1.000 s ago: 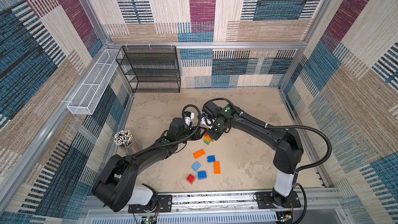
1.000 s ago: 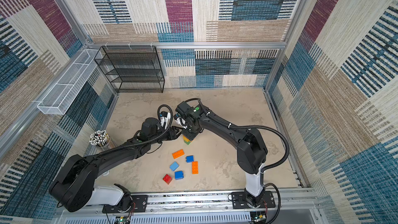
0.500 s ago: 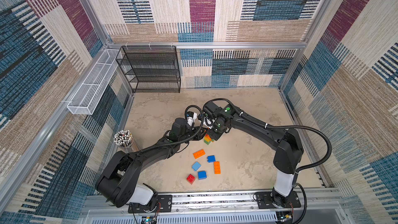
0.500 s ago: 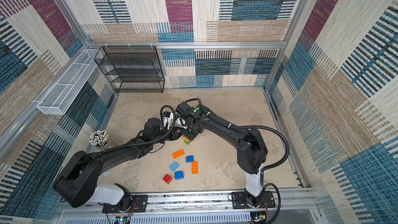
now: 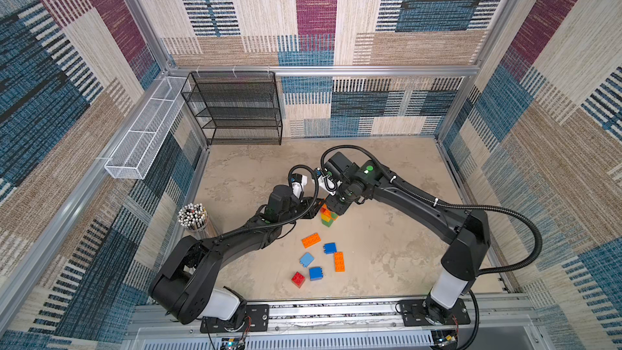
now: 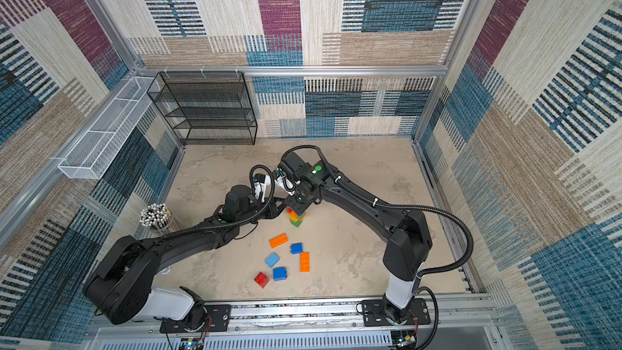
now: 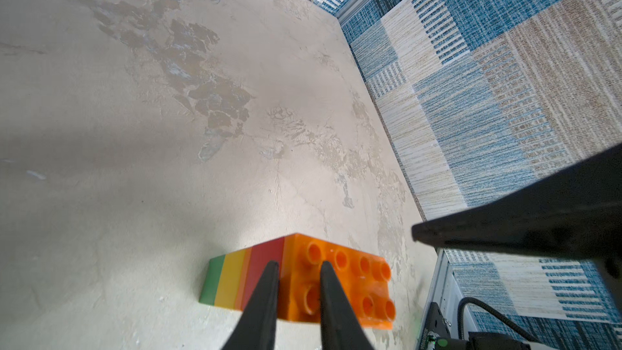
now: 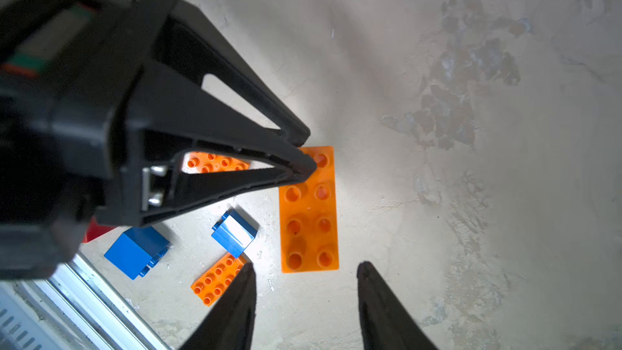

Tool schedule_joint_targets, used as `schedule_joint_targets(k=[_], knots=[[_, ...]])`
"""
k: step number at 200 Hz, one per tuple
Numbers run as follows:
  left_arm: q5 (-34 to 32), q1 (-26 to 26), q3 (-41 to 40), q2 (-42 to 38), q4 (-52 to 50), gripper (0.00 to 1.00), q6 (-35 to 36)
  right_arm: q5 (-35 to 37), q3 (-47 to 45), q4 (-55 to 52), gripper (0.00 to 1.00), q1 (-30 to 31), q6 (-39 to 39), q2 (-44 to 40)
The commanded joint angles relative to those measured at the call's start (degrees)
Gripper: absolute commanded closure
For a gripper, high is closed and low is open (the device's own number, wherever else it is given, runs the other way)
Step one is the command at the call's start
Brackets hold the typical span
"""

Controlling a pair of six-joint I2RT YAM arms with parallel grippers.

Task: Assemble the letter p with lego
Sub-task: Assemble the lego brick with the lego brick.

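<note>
A lego stack (image 5: 327, 219) is held in the air over mid-floor: green, yellow and red square bricks, with a long orange brick (image 8: 309, 210) across the top. My left gripper (image 7: 298, 264) reaches in from the side and is shut on one end of that orange brick (image 7: 340, 281). One of its fingers (image 8: 304, 163) lies on the studs. My right gripper (image 8: 307, 264) hovers open over the other end and holds nothing. Both grippers meet at the stack in a top view, left (image 5: 316, 209) and right (image 5: 337, 208). Loose lego lies nearer the front: orange (image 5: 310, 240), blue (image 5: 330, 248), orange (image 5: 339, 261), light blue (image 5: 306, 259), blue (image 5: 316, 273) and red (image 5: 298, 279).
A cup of pens (image 5: 193, 217) stands by the left wall, close to my left arm. A black wire shelf (image 5: 235, 109) sits at the back left, and a white wire basket (image 5: 144, 136) hangs on the left wall. The arms' metal rail (image 5: 319, 311) runs along the front edge.
My left gripper has shut on the end of the top orange brick. My right gripper's jaws have opened off that brick.
</note>
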Motion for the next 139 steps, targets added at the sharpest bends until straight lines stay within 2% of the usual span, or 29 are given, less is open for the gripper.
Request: schedule_joint_targets(k=[1, 73, 106, 139], knots=[[-0.9, -0.5, -0.1, 0.5, -4.3, 0.77, 0.3, 0.8, -0.8, 2.2, 0.48, -0.2, 0.1, -0.1], [-3.0, -2.6, 0.7, 0.1, -6.9, 0.75, 2.1, 0.7, -1.1, 4.9, 0.55, -2.9, 1.4, 0.2], [-3.6, -3.2, 1.1, 0.2, -7.3, 0.75, 2.4, -0.7, -2.8, 5.6, 0.63, -3.5, 1.6, 0.7], [-4.0, -3.7, 1.4, 0.6, -7.5, 0.75, 2.6, -2.2, -5.3, 7.1, 0.64, -3.5, 1.9, 0.9]])
